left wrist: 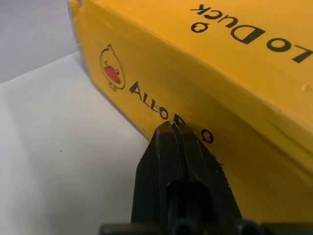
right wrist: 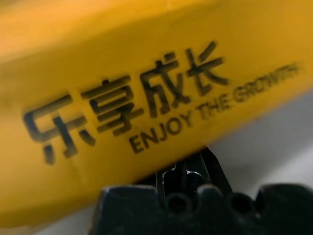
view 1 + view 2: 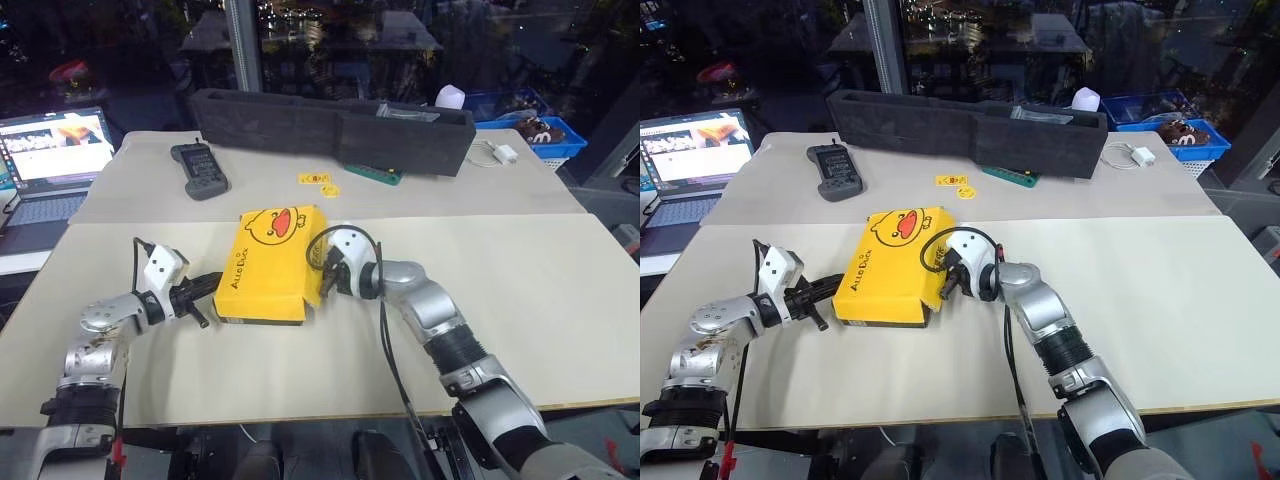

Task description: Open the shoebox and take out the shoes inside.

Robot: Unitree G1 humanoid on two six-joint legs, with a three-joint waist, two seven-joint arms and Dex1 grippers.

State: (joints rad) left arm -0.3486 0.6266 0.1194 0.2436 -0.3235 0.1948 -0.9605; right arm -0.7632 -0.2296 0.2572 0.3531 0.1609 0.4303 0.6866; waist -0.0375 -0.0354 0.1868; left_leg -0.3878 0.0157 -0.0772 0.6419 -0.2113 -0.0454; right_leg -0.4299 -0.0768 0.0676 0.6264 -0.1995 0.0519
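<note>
The shoebox (image 3: pixel 268 262) lies shut in the middle of the near table, its bright yellow lid with the duck face facing up. The shoes are hidden inside it. My left gripper (image 3: pixel 212 286) is shut, and its tips (image 1: pixel 172 125) meet the lid's yellow left side by the black lettering. On the box's right side, my right gripper (image 3: pixel 322 282) is also shut. Its fingers (image 2: pixel 188 171) sit at the lower edge of the lid's printed side. Neither gripper holds anything.
A long dark grey foam tray (image 3: pixel 330 125) stands across the far table, with a flat green strip (image 3: pixel 370 176) and small yellow tags (image 3: pixel 318 182) in front of it. A black handheld device (image 3: pixel 200 170) and a laptop (image 3: pixel 50 160) lie at the far left, a blue basket (image 3: pixel 545 138) at the far right.
</note>
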